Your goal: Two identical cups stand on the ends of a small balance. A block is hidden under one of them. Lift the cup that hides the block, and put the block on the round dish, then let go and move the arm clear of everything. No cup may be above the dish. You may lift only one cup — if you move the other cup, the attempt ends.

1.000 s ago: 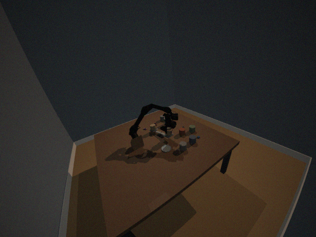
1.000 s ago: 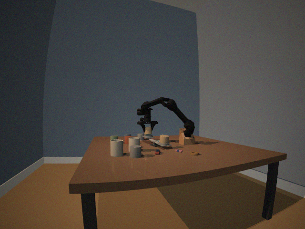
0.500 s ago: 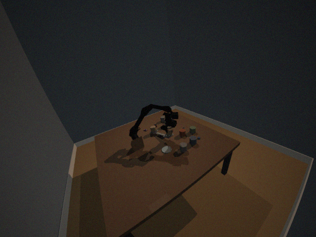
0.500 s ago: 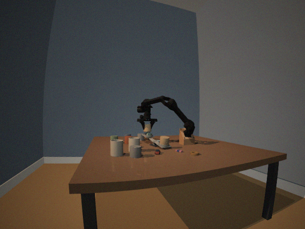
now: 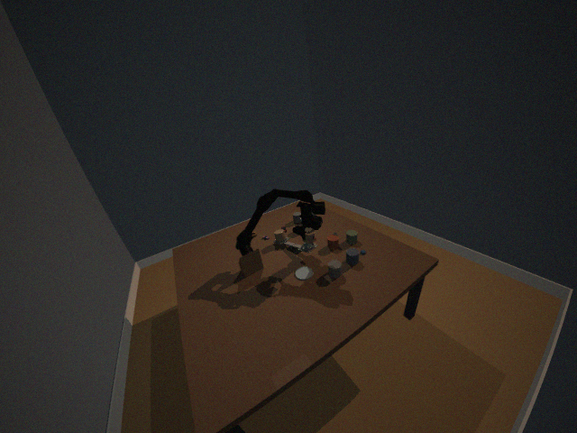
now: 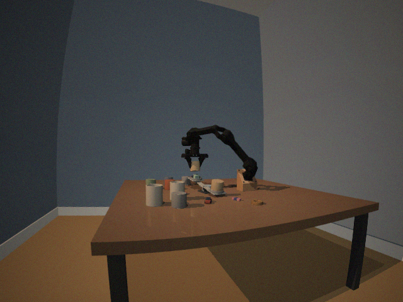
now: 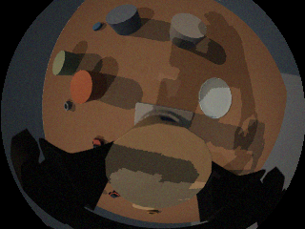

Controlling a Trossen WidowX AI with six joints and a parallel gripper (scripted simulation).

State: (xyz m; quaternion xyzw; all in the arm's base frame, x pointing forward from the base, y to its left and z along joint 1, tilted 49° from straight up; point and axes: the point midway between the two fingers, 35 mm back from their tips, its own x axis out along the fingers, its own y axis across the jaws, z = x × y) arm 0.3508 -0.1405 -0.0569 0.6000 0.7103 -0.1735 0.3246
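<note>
A tan cup (image 6: 194,166) is held clamped in the gripper (image 6: 194,161), raised above the balance (image 6: 204,187). The other cup (image 6: 217,185) is left standing on the near end, and several cylinders (image 6: 153,195) are ranged beside it, near the dish (image 5: 304,272).

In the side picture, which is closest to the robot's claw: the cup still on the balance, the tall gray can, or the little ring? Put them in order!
From the gripper, which holds the lifted cup:
1. Cup on the balance, just below and right.
2. Tall gray can, lower left, near the table's front.
3. Ring, far lower right.
</note>
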